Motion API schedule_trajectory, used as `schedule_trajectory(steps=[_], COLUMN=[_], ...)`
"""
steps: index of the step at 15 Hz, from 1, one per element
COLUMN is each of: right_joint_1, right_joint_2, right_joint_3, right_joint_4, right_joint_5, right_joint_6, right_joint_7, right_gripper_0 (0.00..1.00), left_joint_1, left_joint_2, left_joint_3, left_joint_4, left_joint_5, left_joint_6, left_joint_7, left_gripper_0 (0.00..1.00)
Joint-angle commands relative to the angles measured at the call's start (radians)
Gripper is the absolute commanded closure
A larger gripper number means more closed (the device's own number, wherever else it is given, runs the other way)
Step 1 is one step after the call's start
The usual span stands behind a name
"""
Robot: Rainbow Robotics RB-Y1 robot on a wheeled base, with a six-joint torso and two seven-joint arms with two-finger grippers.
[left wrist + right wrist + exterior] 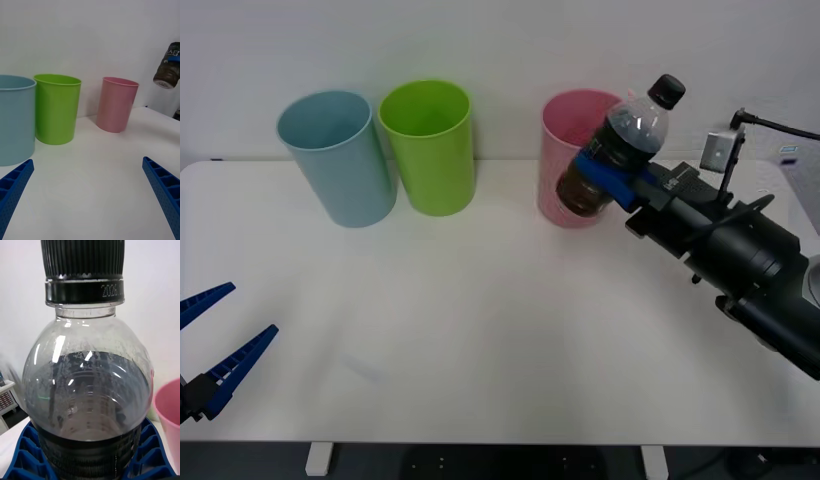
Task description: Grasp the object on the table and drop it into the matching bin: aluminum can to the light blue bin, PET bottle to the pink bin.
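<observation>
My right gripper [608, 176] is shut on the PET bottle [626, 135], a small clear bottle with a black cap and a dark band, held tilted in the air above the table [480, 330]. The bottle [88, 390] sits between the blue fingers [22, 453] with its cap upward. In the left wrist view the bottle [168, 69] hangs beside the pink bin [116, 105], above its rim and apart from it. The pink bin [563, 160] stands at the back, partly hidden by the bottle; its rim [168, 416] is close by. The light blue bin [337, 158] stands back left. My left gripper [250, 310] waits open at the near left.
A lime green bin [430, 148] stands between the light blue and pink bins, close to the blue one. A small grey box is mounted on my right arm. A white wall rises behind the table.
</observation>
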State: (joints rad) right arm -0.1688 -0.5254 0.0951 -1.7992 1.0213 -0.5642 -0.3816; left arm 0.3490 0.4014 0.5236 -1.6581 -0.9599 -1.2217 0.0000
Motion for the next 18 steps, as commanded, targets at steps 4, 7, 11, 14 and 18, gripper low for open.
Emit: schedule_trajectory(steps=[4, 7, 11, 14, 18], right_joint_1=[-0.147, -0.276, -0.457, -0.561, -0.627], right_joint_2=[-0.125, -0.159, -0.159, -0.139, -0.099], right_joint_3=[0.002, 0.044, 0.112, 0.147, 0.164], right_joint_4=[0.052, 0.164, 0.376, 0.511, 0.63], right_joint_5=[0.0, 0.0, 0.0, 0.005, 0.056], right_joint_6=[0.036, 0.036, 0.036, 0.038, 0.038], right_joint_7=[-0.057, -0.06, -0.034, -0.013, 0.023], right_gripper_0=[1.0, 1.0, 1.0, 1.0, 1.0], left_joint_1=[0.0, 0.0, 0.0, 0.0, 0.0], left_joint_2=[0.0, 0.0, 0.0, 0.0, 0.0], left_joint_3=[0.0, 0.0, 0.0, 0.0, 0.0], left_joint_4=[0.0, 0.0, 0.0, 0.0, 0.0], left_joint_5=[0.0, 0.0, 0.0, 0.0, 0.0], left_joint_6=[0.0, 0.0, 0.0, 0.0, 0.0], left_joint_7=[0.0, 0.0, 0.0, 0.0, 0.0], left_gripper_0=[0.0, 0.0, 0.0, 0.0, 0.0])
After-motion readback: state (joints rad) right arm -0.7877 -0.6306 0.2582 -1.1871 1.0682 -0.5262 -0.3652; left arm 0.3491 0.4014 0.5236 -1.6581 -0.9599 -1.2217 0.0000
